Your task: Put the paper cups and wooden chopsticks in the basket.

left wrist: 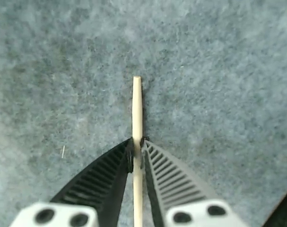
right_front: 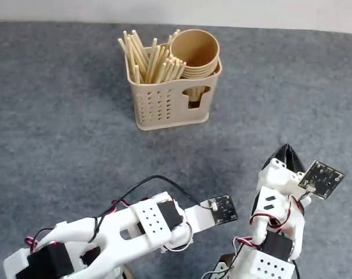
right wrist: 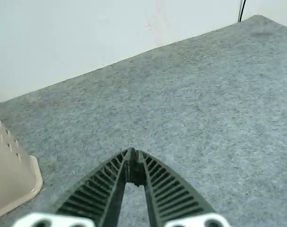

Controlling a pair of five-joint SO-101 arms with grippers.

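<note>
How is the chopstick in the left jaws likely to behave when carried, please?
The chopstick looks like thin, straight wood, so it is probably stiff and light. The left jaws pinch it at one narrow spot near their tips, so it may pivot or slip.

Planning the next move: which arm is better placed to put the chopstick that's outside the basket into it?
Left, I'd say. The left gripper is shut on the chopstick, while the right gripper is shut on nothing. The basket stands ahead of both arms.

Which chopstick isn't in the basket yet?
The single chopstick clamped in the left end effector, over the grey mat; the other chopsticks stand bundled in the basket beside the paper cups.
</note>
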